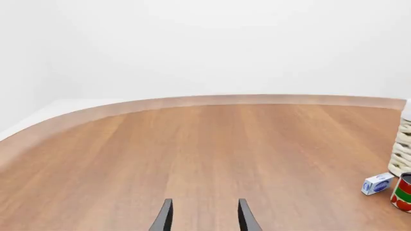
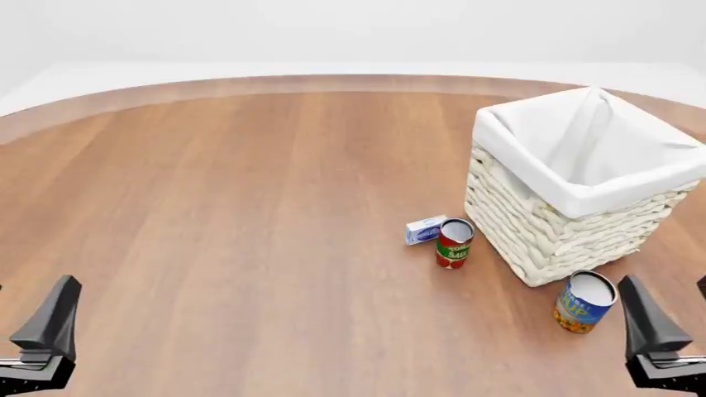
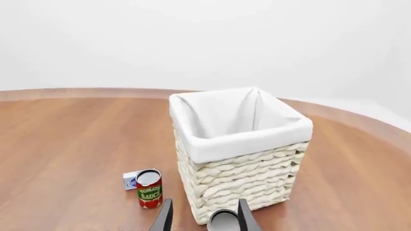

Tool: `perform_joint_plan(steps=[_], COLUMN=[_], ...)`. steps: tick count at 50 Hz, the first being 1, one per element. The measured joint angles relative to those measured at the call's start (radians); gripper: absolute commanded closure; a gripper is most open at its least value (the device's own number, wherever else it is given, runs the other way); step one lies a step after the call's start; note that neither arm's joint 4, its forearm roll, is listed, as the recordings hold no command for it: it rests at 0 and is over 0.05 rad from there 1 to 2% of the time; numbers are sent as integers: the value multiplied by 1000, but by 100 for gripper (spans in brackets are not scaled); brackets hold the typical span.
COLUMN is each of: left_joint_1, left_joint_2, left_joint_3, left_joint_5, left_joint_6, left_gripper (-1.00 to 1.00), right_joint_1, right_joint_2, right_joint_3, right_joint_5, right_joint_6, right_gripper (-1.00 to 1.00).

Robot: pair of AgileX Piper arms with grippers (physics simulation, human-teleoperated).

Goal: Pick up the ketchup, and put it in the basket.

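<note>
The ketchup bottle shows in no view. The cream wicker basket (image 2: 548, 236) with white cloth lining stands at the right of the table; it also shows in the right wrist view (image 3: 244, 169) and at the edge of the left wrist view (image 1: 401, 153). What I see of its inside is only white cloth. My left gripper (image 2: 33, 291) (image 1: 203, 202) is open and empty at the near left, over bare wood. My right gripper (image 2: 665, 285) (image 3: 205, 202) is open and empty at the near right, in front of the basket.
A red-and-green tomato sauce can (image 2: 454, 242) (image 3: 149, 189) (image 1: 403, 193) and a small blue-white box (image 2: 425, 229) (image 1: 377, 184) (image 3: 130, 180) stand left of the basket. A blue-and-orange can (image 2: 584, 301) (image 3: 224, 220) stands at the basket's near corner, just ahead of my right gripper.
</note>
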Motion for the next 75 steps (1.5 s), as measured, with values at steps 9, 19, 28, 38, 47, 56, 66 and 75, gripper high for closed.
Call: perform_joint_plan(steps=[9,19,28,38,47,56,66,75], left_joint_1=[0,0,0,0,0,0,0,0], left_joint_2=[0,0,0,0,0,0,0,0], left_joint_3=[0,0,0,0,0,0,0,0], left_joint_5=[0,0,0,0,0,0,0,0], left_joint_6=[0,0,0,0,0,0,0,0], left_gripper=[-100,-100,-100,-100,-100,-100,-100,-100], right_joint_1=[38,109,176,246,310,377,460,574], right_joint_2=[14,47,83,145,220,278,375,549], right_joint_3=[-15,-39,-57,-77,-92,-113,-137,-169], right_joint_5=[6,10,0,-45,-101,-136,-191,-290], right_joint_6=[-17,-37,-51,-70,-89,-106,-128,-144], right_gripper=[-100,-100,-100,-100,-100,-100,-100,-100])
